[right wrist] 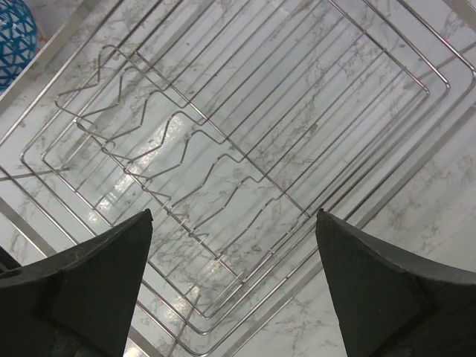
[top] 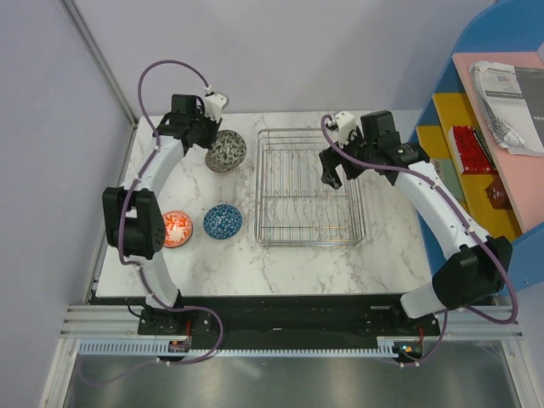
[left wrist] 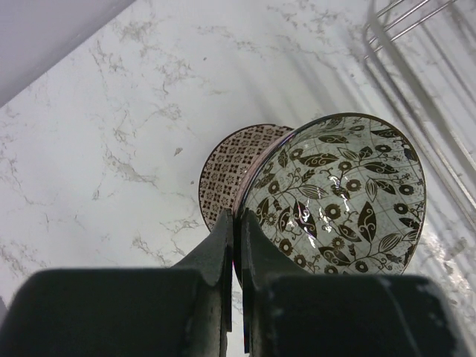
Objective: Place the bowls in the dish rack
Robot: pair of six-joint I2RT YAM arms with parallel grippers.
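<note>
My left pincer [left wrist: 234, 223]: clamped on grey bowl [left wrist: 342, 193]'s rim.
My right pincer [right wrist: 232, 216]: wide, empty, over dish rack [right wrist: 223, 149].
Left edge: orange bowl [top: 177, 228], blue bowl [top: 223, 221].

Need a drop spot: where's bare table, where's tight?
Free: table strip between dish rack and near edge; right of rack, though the right arm overhangs it. Tight: left side: orange bowl, blue bowl, and grey-black bowl in the shut left gripper.
</note>
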